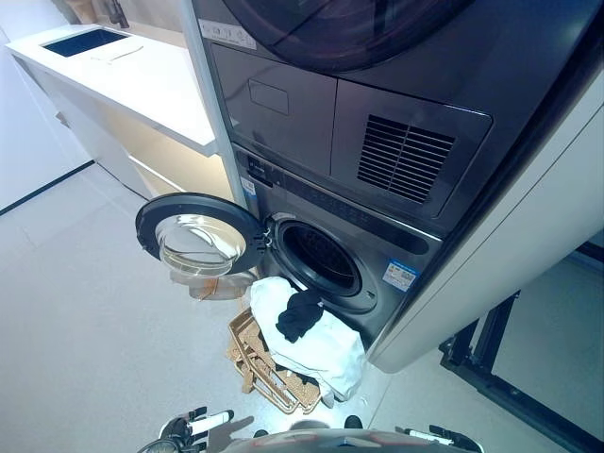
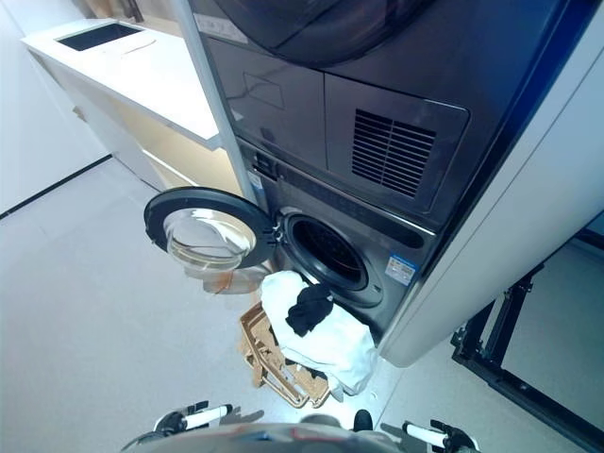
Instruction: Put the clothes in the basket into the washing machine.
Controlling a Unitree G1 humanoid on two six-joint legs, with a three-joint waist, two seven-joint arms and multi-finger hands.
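Note:
A dark grey washing machine [image 1: 396, 247] stands in front of me with its round door [image 1: 198, 236] swung open to the left. Its drum opening [image 1: 321, 257] is dark inside. On the floor right below the opening sits a tan basket [image 1: 253, 363]. A white cloth [image 1: 326, 347] is heaped over the basket, and a black garment [image 1: 300, 314] lies on top, reaching up to the drum's lower rim. My left hand [image 1: 193, 425] shows at the bottom edge with a white-tipped finger held straight, clear of the basket. My right hand [image 1: 442, 437] peeks in at the bottom right, holding nothing.
A second dark machine [image 1: 377, 123] with a vent grille is stacked above the washer. A white counter [image 1: 132, 75] runs along the left. A white side panel [image 1: 514, 255] flanks the machines, with a black metal frame [image 1: 500, 368] on the floor at the right.

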